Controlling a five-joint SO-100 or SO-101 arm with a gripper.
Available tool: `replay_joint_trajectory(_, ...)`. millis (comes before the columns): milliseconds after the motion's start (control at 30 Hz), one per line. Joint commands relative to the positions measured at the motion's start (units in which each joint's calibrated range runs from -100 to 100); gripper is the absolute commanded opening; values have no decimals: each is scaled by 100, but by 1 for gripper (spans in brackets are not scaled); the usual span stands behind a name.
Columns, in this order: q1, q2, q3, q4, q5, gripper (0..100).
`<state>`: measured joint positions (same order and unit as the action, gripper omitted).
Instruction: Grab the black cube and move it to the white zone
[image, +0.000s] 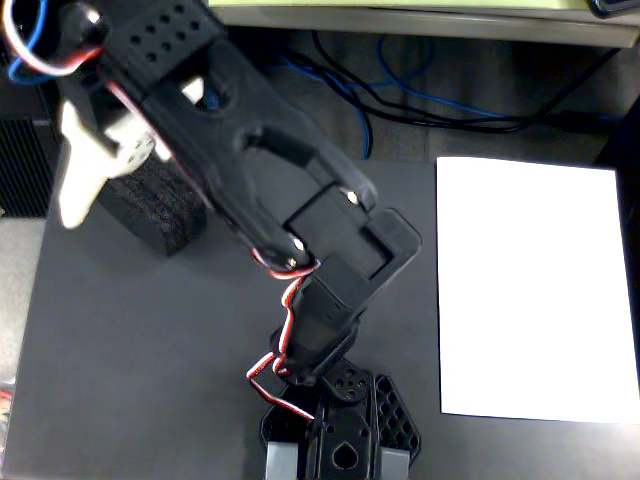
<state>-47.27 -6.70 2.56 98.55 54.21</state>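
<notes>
The black cube (165, 215), a rough black foam block, lies at the upper left of the dark grey table. My gripper (115, 205) hangs over it, reaching up and left from the arm's base. Its white finger (78, 175) lies against the block's left side. The other finger is hidden under the black wrist, which also covers the block's top right. I cannot tell whether the jaws press on the block. The white zone (530, 290), a plain white paper sheet, lies flat on the right side of the table, far from the block.
The arm's base (340, 440) is at the table's front edge. Blue and black cables (400, 95) run on the floor behind the table. A dark ribbed box (22, 165) stands beyond the left edge.
</notes>
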Motion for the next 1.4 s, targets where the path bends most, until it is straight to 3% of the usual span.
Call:
replay_joint_trajectory(0, 525, -241, -47, -378, 362, 39)
replay_joint_trajectory(400, 569, -225, -38, -455, 477, 39)
replay_joint_trajectory(567, 518, 1548, -147, -901, 446, 39)
replay_joint_trajectory(1033, 510, 1741, -38, -1338, 472, 39)
replay_joint_trajectory(1200, 510, 3278, -147, -1553, 462, 39)
replay_joint_trajectory(1300, 510, 3329, -147, -1561, 441, 39)
replay_joint_trajectory(1367, 510, 3329, -147, -1604, 436, 32)
